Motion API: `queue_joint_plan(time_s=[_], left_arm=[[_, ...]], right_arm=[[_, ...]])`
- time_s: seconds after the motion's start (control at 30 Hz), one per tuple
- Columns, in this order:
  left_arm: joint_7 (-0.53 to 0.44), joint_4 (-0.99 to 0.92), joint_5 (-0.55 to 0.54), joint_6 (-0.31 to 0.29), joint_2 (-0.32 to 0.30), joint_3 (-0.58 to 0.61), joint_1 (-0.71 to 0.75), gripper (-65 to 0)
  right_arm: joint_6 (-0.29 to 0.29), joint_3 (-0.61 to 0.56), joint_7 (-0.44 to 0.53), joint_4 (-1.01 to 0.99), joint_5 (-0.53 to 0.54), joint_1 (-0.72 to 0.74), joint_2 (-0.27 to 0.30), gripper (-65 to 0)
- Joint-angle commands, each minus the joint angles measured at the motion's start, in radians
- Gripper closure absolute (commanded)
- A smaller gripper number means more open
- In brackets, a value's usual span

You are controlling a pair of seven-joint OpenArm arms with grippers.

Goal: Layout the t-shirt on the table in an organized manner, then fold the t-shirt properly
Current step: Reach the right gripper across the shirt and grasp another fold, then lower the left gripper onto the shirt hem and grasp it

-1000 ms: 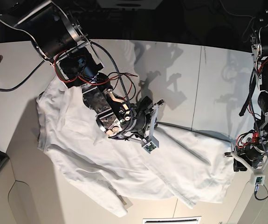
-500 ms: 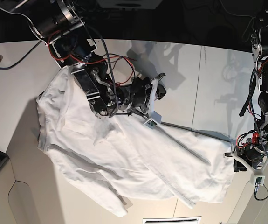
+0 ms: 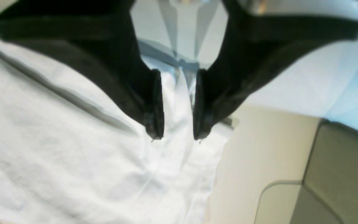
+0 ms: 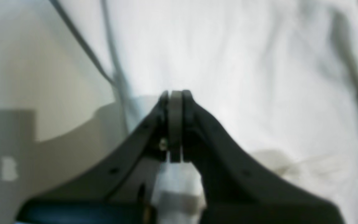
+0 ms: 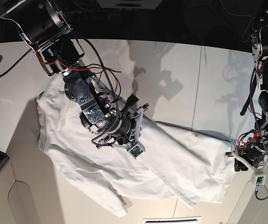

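**Operator:** Base view, mid-layout: I have the t-shirt (image 5: 138, 163) lying slantwise on the table (image 5: 180, 70), its long axis running from the collar-side bunch far from the left gripper (image 5: 238, 161) down to the corner that gripper hangs over.

**Colleague:** So the left is gripping?

**Operator:** No. On the left wrist camera its jaws stand partly apart with a ridge of white cloth below the fingertips (image 3: 154, 124), right at the shirt's edge. My right gripper (image 4: 174, 99) is closed, pads pressed together with nothing between them, hanging over the middle of the shirt, well apart from the left gripper.

**Colleague:** How does the cloth look?

**Operator:** Plain white, soft, creased. Long wrinkles run along the body, and one sleeve juts out at the near edge.

**Colleague:** Which arm goes next?

**Operator:** I judge the right; it is nearer the bunched end, which lies away from the left gripper's corner.
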Motion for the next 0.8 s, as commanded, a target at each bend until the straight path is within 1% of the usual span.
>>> queue_joint_plan(time_s=[0.0, 0.07, 0.1, 0.17, 0.23, 0.3, 0.43, 0.6, 0.7, 0.77], left_arm=[[-0.028, 0.014, -0.009, -0.003, -0.013, -0.005, -0.030, -20.0], [-0.027, 0.014, -0.009, -0.003, -0.012, -0.005, -0.030, -20.0], [-0.027, 0.014, -0.009, -0.003, -0.012, -0.005, -0.030, -20.0], [-0.027, 0.014, -0.009, -0.003, -0.013, -0.005, -0.030, -20.0], [-0.031, 0.014, -0.009, -0.003, -0.013, -0.005, -0.030, -20.0], [-0.039, 0.014, -0.008, -0.003, -0.013, -0.005, -0.029, -20.0], [-0.050, 0.014, -0.008, -0.004, -0.013, -0.005, -0.029, -20.0], [-0.050, 0.014, -0.007, -0.003, -0.013, -0.005, -0.029, -20.0], [-0.049, 0.014, -0.002, -0.003, -0.016, -0.005, -0.029, -20.1], [-0.050, 0.014, 0.004, -0.003, -0.016, -0.005, -0.029, -20.2]], right_arm=[[-0.006, 0.003, 0.037, -0.030, 0.002, 0.048, -0.020, 0.0], [-0.002, 0.003, 0.051, -0.128, 0.002, 0.069, -0.040, 0.0], [0.008, 0.003, 0.051, -0.169, 0.002, 0.075, -0.049, 0.0], [0.053, 0.003, 0.049, -0.218, 0.003, 0.072, -0.055, 0.0], [0.099, 0.003, 0.013, -0.227, 0.008, 0.060, -0.050, 0.0], [0.125, 0.003, -0.041, -0.219, 0.035, 0.044, -0.040, 0.0], [0.225, 0.003, -0.156, -0.209, 0.152, 0.022, 0.000, 0.0], [0.319, 0.003, -0.261, -0.209, 0.278, 0.014, 0.071, 0.0], [0.360, 0.003, -0.314, -0.207, 0.347, 0.005, 0.121, 0.0], [0.377, 0.003, -0.354, -0.207, 0.389, 0.000, 0.153, 0.0]])
